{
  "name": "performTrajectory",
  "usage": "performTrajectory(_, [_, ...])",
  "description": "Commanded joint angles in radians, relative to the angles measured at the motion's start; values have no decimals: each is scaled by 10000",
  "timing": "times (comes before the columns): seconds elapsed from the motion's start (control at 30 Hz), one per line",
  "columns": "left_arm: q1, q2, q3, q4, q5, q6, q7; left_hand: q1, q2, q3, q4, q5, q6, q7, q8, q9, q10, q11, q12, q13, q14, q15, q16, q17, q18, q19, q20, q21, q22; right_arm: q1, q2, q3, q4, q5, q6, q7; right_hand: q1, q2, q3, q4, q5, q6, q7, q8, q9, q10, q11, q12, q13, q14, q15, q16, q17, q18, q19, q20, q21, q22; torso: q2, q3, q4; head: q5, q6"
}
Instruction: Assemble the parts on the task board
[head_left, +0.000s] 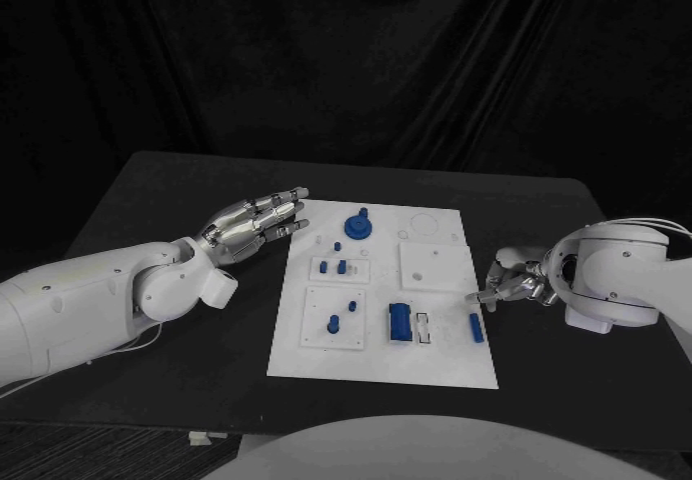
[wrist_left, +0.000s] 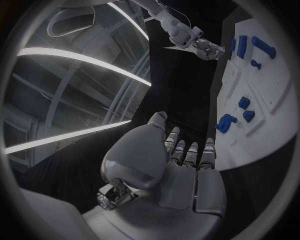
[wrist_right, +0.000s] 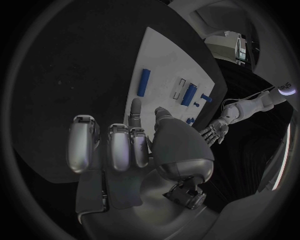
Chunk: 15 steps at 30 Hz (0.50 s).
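Judging by their look, the blue parts were small, stiff plastic pieces, light and probably slick, best pinched across their narrow sides. They sat on the white task board (head_left: 378, 365) in the middle of the black worktop (head_left: 173, 190). A slim blue bar (head_left: 475, 327) lay near the board's right edge, just beside the right hand (head_left: 513, 284), whose fingers were partly curled and held nothing. A chunky blue block (head_left: 397, 322) lay further in. The left hand (head_left: 260, 224) hovered at the board's far left corner, fingers extended and close together, empty, near the round blue knob (head_left: 358, 226).
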<state>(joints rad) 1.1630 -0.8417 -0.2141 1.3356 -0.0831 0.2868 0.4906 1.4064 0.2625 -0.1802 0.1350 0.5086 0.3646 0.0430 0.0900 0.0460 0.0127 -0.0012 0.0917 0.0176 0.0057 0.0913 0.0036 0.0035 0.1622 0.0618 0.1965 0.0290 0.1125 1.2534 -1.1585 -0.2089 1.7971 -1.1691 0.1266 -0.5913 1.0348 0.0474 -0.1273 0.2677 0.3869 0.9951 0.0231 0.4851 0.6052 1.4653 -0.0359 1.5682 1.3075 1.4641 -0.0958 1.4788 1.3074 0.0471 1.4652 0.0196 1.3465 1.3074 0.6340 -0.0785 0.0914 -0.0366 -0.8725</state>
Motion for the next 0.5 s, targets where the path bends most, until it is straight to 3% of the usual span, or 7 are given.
performTrajectory(0.03, [-24, 22, 9, 3, 20, 161, 100, -13, 69, 14, -65, 50, 8, 25, 45, 12, -4, 87, 61, 11, 15, 77, 26, 5, 125, 17, 37, 12, -1, -43, 1, 2, -1, -527, 375, -280, -11, 93, -62, 53, -43, 98, -5, 61, 18, 1055, -103, 26, 2633, 763, -81, -50, 1024, 39, 280, -94, 54, 1965, 4, 2, 4, -58, -2])
performTrajectory(0.27, [-27, 25, 9, -15, 20, 166, 117, -14, 75, 21, -76, 54, 8, 26, 47, 12, -3, 90, 68, 12, 15, 81, 27, 5, 124, 18, 39, 12, -5, -178, 51, 2, 33, -581, 470, -300, -32, 105, -155, 108, -171, 105, -22, 22, 16, 1055, -129, 26, 2633, 757, -111, -85, 960, 36, 285, -129, 66, 1968, 4, 2, 6, -81, -2])
performTrajectory(0.37, [-28, 23, 9, -11, 20, 171, 112, -14, 75, 21, -76, 54, 8, 26, 47, 12, -3, 90, 68, 12, 15, 81, 27, 5, 124, 18, 39, 12, -5, -271, 88, 2, 48, -588, 521, -301, 83, 103, -260, 86, -177, -97, 61, -369, -194, 1055, -70, 26, 2633, 757, -78, -95, 941, 33, 276, -126, 56, 1964, 1, 1, 4, -73, -2])
performTrajectory(0.5, [-29, 13, 9, -3, 20, 172, 106, -14, 75, 21, -76, 54, 8, 26, 47, 12, -3, 90, 68, 12, 15, 81, 27, 5, 124, 18, 39, 12, -5, -365, 137, 2, 53, -591, 640, -305, 147, 101, -322, 68, -182, -89, 98, -554, -321, 1055, -36, 26, 2633, 756, -50, -103, 922, 34, 269, -105, 43, 1960, -4, 4, 7, -63, -2])
